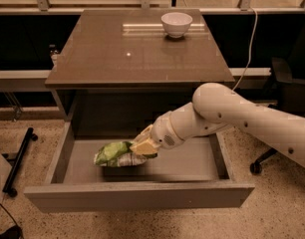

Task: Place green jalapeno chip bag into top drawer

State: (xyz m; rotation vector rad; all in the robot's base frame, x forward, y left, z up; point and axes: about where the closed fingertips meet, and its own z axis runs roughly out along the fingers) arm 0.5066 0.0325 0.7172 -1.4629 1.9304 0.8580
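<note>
Furniture was seen filling most of the camera view. The table [142, 59], grey-brown with a glossy top, was placed in the upper middle. Beneath it the top drawer [137, 199] was found pulled out toward the camera, a wide, shallow box of the same grey-brown with a plain front panel. A white robot arm [252, 116] was seen reaching in from the right and bent down over the open drawer.

The green jalapeno chip bag [115, 154] was located within the drawer's outline, left of its middle. It was held roughly level, a little above the drawer floor, where a dark shadow was cast beneath it. The bag was seen as a crumpled, puffed packet, light green on top, with white and darker print along its lower edge. Its right end was grasped by the end effector [144, 147], whose yellowish fingers were clamped upon it.

A white bowl [176, 24] was set near the far edge of the table, right of centre and well apart from the bag.
</note>
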